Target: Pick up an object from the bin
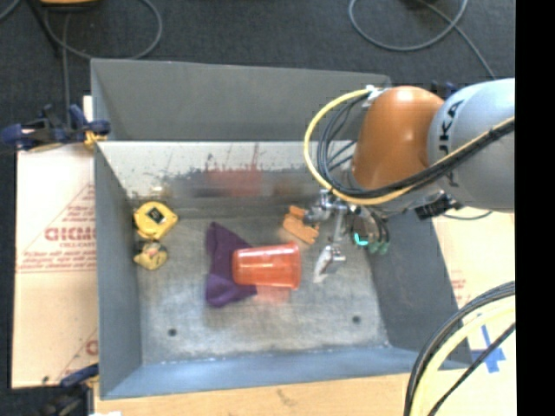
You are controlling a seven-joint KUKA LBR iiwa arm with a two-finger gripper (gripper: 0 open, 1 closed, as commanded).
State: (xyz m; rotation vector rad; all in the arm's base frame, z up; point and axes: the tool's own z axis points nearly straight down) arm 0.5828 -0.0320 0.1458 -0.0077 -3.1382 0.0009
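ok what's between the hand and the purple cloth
In the camera view, the orange cup lies there. It rests over the cloth's right edge, just left of the hand.

Dark floor [260, 16] strewn with cables [351, 11]

A grey metal bin [260, 328] is seen; on its floor, at the left, a yellow black-faced gadget [154, 218] is set just behind a small yellow trinket [150, 255]; mid-floor a purple cloth [222, 271] is spread, overlapped by an orange see-through container [267, 266]; a tan block [299, 226] lies behind.
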